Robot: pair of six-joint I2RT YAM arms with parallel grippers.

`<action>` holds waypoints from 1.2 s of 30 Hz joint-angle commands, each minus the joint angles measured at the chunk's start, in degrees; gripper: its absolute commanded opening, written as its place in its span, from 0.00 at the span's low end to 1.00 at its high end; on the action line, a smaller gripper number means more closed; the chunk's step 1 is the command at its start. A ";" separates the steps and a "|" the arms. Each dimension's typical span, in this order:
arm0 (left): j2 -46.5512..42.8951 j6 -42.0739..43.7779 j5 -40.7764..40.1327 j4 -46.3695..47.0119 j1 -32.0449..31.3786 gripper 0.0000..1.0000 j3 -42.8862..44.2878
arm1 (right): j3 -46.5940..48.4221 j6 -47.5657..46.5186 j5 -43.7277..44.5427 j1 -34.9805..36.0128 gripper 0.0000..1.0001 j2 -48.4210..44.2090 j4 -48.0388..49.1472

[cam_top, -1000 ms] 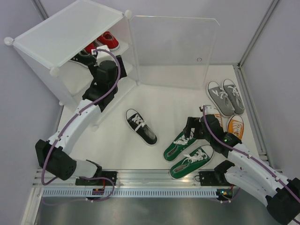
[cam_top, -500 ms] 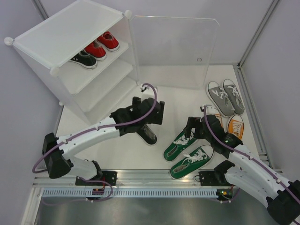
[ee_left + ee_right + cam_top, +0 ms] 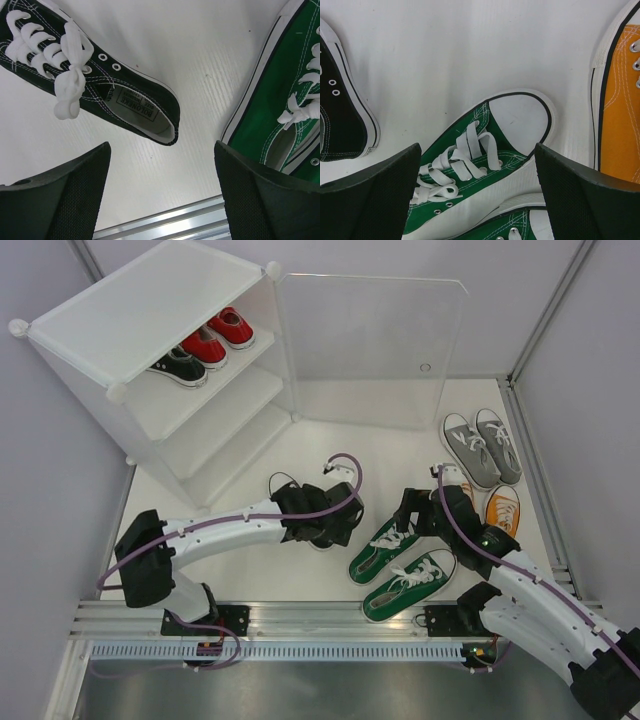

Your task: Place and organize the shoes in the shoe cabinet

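Looking down from the top camera, my left gripper (image 3: pixel 332 528) hangs over the heel of the loose black shoe (image 3: pixel 284 487) near the middle of the table (image 3: pixel 380 455). My right gripper (image 3: pixel 404 516) sits above the upper green shoe (image 3: pixel 380 552), and the second green shoe (image 3: pixel 412 586) lies just beside that one, toward the near edge. The grey pair (image 3: pixel 482 446) and an orange shoe (image 3: pixel 503 508) lie along the right edge. The shoe cabinet (image 3: pixel 140 310) stands at the far left corner with its door panel (image 3: pixel 370 350) swung open. The red pair (image 3: pixel 220 335) and the other black shoe (image 3: pixel 180 366) are on its top shelf.

From my left wrist, the left fingers (image 3: pixel 65 195) are spread wide with nothing held. The black heel lies just ahead, and a green shoe is off to the right.

From my right wrist, the right fingers (image 3: pixel 375 195) are likewise parted and empty, with the green toe cap lying between them in the view.
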 commanded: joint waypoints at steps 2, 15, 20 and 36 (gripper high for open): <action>2.50 0.02 2.71 -0.08 -0.11 0.84 0.21 | 0.85 0.45 1.67 -0.08 0.97 -0.50 0.37; 10.16 5.73 6.93 2.81 -1.34 0.68 1.18 | 0.50 0.28 1.76 -0.08 0.97 0.90 0.98; 12.62 7.94 8.60 5.10 -2.40 0.64 1.36 | 0.32 0.28 1.58 0.01 0.97 1.17 0.99; 9.46 8.11 9.31 3.72 -2.48 0.65 2.14 | 0.23 0.10 1.14 0.00 0.97 2.05 1.25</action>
